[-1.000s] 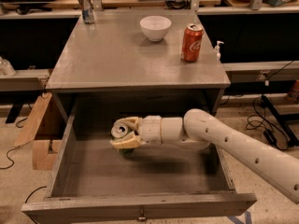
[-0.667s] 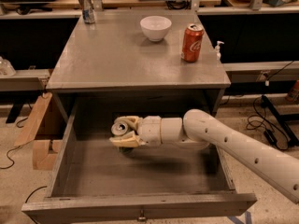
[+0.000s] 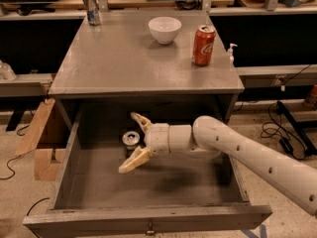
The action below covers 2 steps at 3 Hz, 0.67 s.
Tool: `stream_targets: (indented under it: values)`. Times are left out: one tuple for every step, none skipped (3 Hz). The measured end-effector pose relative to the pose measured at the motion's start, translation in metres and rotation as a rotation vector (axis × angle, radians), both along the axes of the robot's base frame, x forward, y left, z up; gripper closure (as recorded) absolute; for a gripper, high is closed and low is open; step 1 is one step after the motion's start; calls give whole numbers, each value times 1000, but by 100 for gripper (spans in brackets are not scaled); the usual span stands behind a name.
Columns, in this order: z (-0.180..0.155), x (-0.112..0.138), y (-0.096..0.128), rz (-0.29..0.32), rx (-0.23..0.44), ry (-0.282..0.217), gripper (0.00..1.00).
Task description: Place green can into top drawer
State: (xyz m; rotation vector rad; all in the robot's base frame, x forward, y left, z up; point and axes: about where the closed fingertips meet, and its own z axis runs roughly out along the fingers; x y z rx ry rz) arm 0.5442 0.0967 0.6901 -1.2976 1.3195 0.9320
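- The gripper (image 3: 127,143) is inside the open top drawer (image 3: 148,215), reaching in from the right at the end of the white arm (image 3: 247,150). Its two tan fingers (image 3: 134,159) are spread wide, one angled up toward the back, one down toward the front.
- The green can (image 3: 131,138) stands upright on the drawer floor, left of centre and toward the back, between those spread fingers. Only its silver top and a sliver of dark side show. I cannot tell whether either finger touches it.
- The drawer is pulled well out from under the grey table (image 3: 124,63). The can sits near the shadowed rear edge, under the tabletop's front lip, and apart from the left wall.
- Open room: a broad bare stretch of drawer floor lies in front of the can, toward the front panel and its small brass knob (image 3: 149,228). On the right, the arm crosses over the side wall and fills that side.
- On the tabletop there is a white bowl (image 3: 164,29) at the back centre and a red cola can (image 3: 203,44) near the right edge. A slim silver-blue can (image 3: 91,7) stands at the far left corner – all well apart from the drawer.
- A small pump bottle (image 3: 231,51) stands just beyond the table's right edge (on what, I cannot tell).
- A cardboard piece (image 3: 42,143) leans by the drawer's left side.
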Motion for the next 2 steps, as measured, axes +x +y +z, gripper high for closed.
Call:
stream_targets:
  values:
    - [3, -1, 0, 1, 1, -6, 0]
    - [18, -30, -22, 22, -26, -17, 0]
